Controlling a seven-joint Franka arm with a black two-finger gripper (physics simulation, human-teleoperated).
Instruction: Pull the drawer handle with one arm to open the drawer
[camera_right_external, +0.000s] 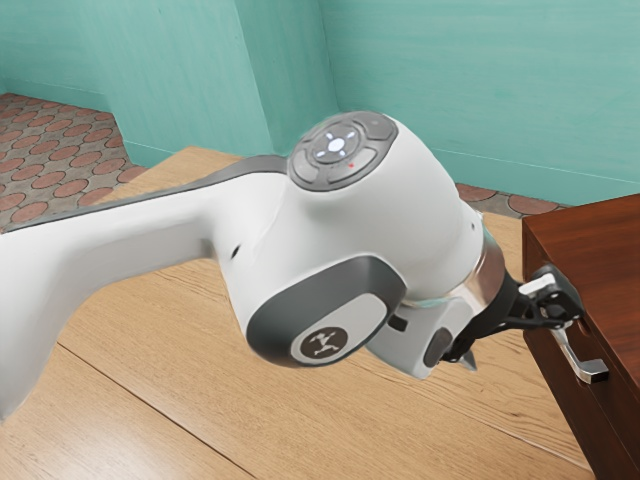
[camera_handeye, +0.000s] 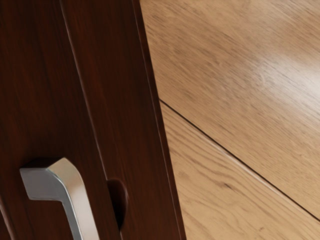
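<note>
A dark brown wooden drawer cabinet (camera_right_external: 600, 240) stands at the exterior view's right edge. On its front is a silver bar handle (camera_right_external: 585, 362) that runs down and to the right. My black gripper (camera_right_external: 548, 302) sits at the upper end of this handle, right against the drawer front. The big white wrist of my arm (camera_right_external: 370, 250) covers much of the hand. In the wrist view the drawer front (camera_handeye: 60, 85) is very close, with one bent end of the silver handle (camera_handeye: 55, 187) just under my hand.
The cabinet stands on a light wooden table (camera_right_external: 200, 350) with a plank seam (camera_handeye: 235, 157) beside the drawer's edge. Teal walls (camera_right_external: 480, 70) and a red tiled floor (camera_right_external: 50, 150) lie behind. My arm stretches in from the exterior view's left.
</note>
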